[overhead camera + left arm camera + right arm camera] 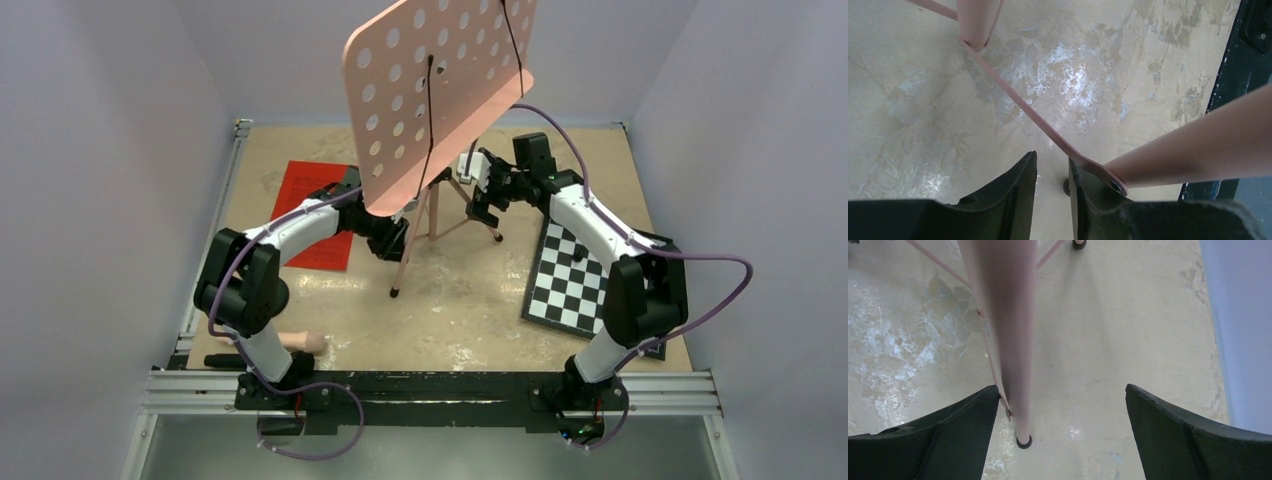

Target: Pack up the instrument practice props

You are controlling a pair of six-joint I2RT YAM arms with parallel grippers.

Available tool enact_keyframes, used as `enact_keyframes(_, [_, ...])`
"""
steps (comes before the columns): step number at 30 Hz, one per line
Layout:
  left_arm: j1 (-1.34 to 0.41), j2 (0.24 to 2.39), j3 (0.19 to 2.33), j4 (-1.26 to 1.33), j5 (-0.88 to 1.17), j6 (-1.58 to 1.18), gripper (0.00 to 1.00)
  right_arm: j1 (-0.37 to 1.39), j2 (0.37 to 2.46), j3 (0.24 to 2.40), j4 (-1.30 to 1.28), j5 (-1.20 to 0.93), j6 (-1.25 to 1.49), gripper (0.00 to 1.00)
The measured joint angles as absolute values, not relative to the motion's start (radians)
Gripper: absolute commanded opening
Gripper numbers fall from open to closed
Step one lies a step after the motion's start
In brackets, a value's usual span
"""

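The red pages [320,205] lie flat on the left side of the table [460,310], at the back. A pink stick [303,343] lies near the front edge, partly hidden behind the left arm. The left hand [1053,160] is low down by the legs of the pink music stand [440,90]. Its fingers [1013,192] are close together with a thin gap, and nothing is between them. A thin pink strip of the stand crosses the tip of one finger. The stand is upright in the middle of the table. The right hand [1063,387] is spread wide, with one stand leg between its fingers. The checkerboard [575,280] lies on the right.
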State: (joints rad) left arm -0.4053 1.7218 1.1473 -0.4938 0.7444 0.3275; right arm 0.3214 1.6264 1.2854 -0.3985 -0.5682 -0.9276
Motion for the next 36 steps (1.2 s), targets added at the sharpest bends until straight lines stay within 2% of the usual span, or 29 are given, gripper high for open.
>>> enact_keyframes(11, [-0.439, 1.722, 1.147, -0.557, 0.739, 0.363, 0.34, 0.329, 1.691, 1.359, -0.414, -0.508, -0.834, 0.99])
enact_keyframes(16, [-0.435, 1.688, 1.125, -0.561, 0.704, 0.352, 0.41, 0.329, 1.693, 1.361, -0.417, -0.506, -0.818, 0.99])
enact_keyframes(24, [-0.304, 1.528, 1.090, -0.562, 0.746, 0.263, 0.46, 0.326, 1.633, 1.317, -0.387, -0.468, -0.826, 0.99])
enact_keyframes(28, [-0.209, 1.490, 1.176, -0.562, 0.757, 0.194, 0.57, 0.319, 1.566, 1.302, -0.390, -0.449, -0.824, 0.99])
enact_keyframes(36, [-0.212, 1.487, 1.483, -0.545, 0.872, -0.022, 0.63, 0.316, 1.408, 1.267, -0.434, -0.441, -0.796, 0.99])
